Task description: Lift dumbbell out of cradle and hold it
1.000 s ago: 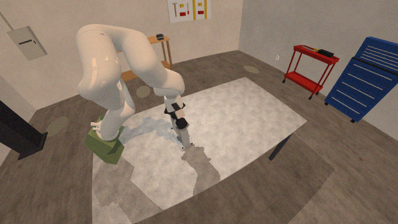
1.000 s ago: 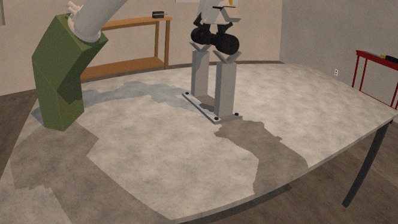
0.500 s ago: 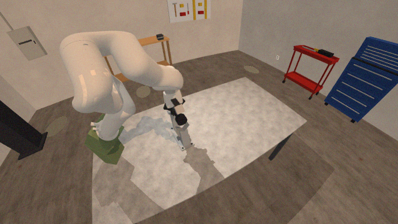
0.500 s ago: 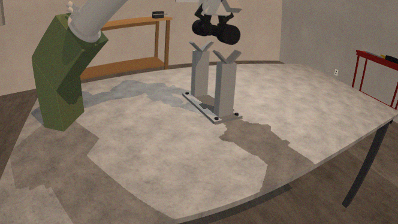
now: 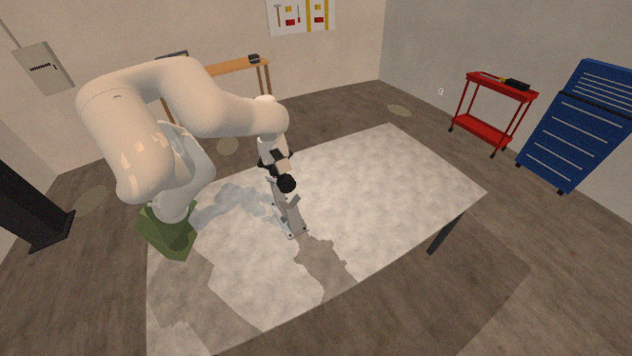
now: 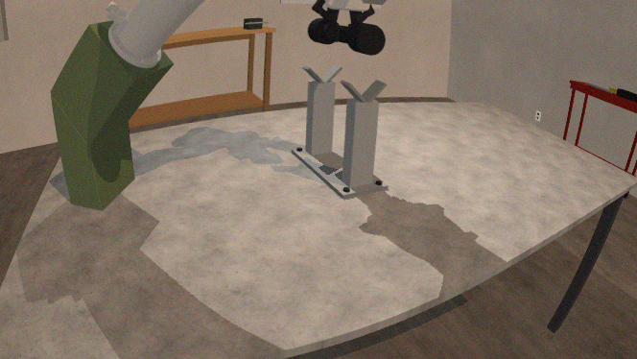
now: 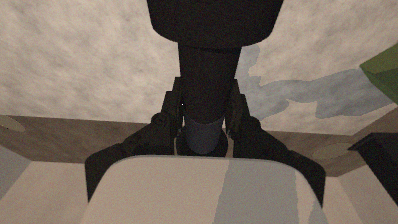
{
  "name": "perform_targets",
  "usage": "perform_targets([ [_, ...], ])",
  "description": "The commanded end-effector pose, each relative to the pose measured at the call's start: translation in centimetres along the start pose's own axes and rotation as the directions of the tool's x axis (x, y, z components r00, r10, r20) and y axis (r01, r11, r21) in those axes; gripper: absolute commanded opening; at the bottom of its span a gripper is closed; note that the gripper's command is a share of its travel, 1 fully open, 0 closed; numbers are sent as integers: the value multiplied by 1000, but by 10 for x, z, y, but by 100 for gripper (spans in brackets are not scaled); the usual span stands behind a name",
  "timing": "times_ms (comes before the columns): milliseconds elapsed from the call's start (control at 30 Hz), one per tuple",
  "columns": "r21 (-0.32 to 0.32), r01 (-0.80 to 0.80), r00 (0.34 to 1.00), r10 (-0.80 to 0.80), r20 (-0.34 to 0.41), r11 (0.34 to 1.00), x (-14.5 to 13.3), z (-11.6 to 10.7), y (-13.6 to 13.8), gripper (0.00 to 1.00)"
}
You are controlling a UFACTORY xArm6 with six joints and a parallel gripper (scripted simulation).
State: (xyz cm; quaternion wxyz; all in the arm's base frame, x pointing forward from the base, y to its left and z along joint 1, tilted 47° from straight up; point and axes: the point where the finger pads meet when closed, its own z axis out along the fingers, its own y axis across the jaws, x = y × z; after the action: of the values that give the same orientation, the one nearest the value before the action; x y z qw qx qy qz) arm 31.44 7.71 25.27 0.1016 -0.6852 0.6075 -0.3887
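The black dumbbell (image 6: 346, 35) hangs level in the air, well above the grey cradle (image 6: 346, 130), whose two V-topped posts stand empty on their bolted base plate. My gripper (image 6: 344, 19) is shut on the dumbbell's handle from two sides, coming down from above. In the wrist view the handle (image 7: 206, 95) runs away from the camera between my two black fingers, with one head (image 7: 215, 20) at the top. In the top view the dumbbell (image 5: 284, 181) shows above the cradle (image 5: 289, 216). The dumbbell touches neither the cradle nor the table.
The arm's green base (image 6: 93, 115) stands at the table's left. An orange shelf table (image 6: 211, 72) is behind, a red cart (image 5: 492, 109) and a blue tool cabinet (image 5: 578, 126) to the right, off the table.
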Motion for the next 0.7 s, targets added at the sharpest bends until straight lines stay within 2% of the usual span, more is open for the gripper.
perform_targets([
  [0,3,-2,1000,2,0,1000,0,-9,-1,0],
  [667,1,-1,1000,1,1,1000,0,-28,0,0],
])
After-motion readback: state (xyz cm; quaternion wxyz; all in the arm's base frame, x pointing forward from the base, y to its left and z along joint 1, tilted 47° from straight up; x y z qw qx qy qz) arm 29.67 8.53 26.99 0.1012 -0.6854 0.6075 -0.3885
